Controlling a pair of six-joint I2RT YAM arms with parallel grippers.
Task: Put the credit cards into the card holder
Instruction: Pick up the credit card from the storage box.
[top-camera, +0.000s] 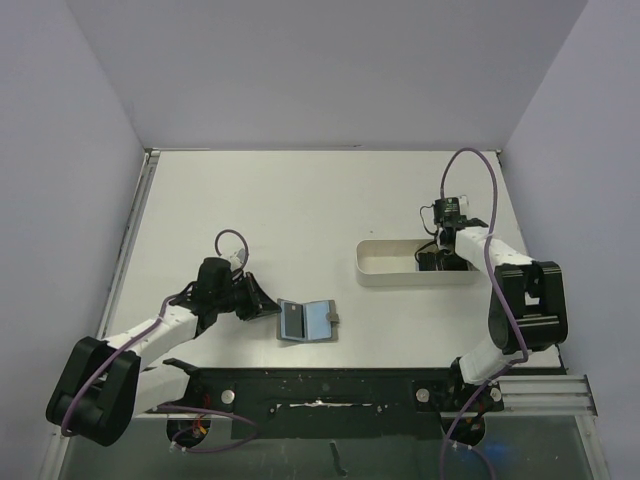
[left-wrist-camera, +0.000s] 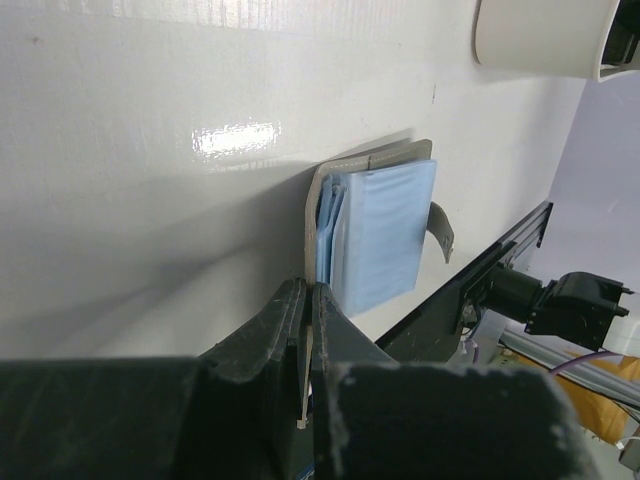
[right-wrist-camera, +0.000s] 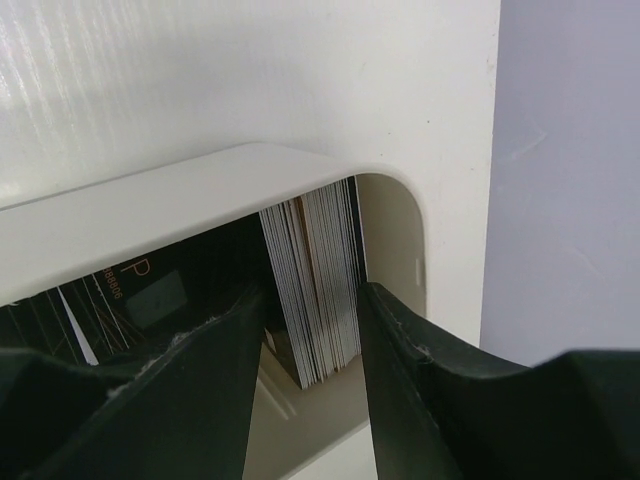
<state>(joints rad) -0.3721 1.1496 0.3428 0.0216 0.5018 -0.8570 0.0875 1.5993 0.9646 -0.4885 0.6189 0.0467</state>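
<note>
Right hand (right-wrist-camera: 312, 300) straddles on-edge credit cards (right-wrist-camera: 312, 245); card holder (top-camera: 305, 320) open, long axis left-right.

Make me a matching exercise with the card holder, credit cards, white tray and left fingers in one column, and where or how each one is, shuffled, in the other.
Things: 1 card holder; 2 credit cards; 3 white tray; 4 left fingers.
States: A shut on the card holder's edge; B lying open, blue lining up; C stacked inside the tray; D on the table, right side.
Pairs: 1-B; 2-C; 3-D; 4-A.
</note>
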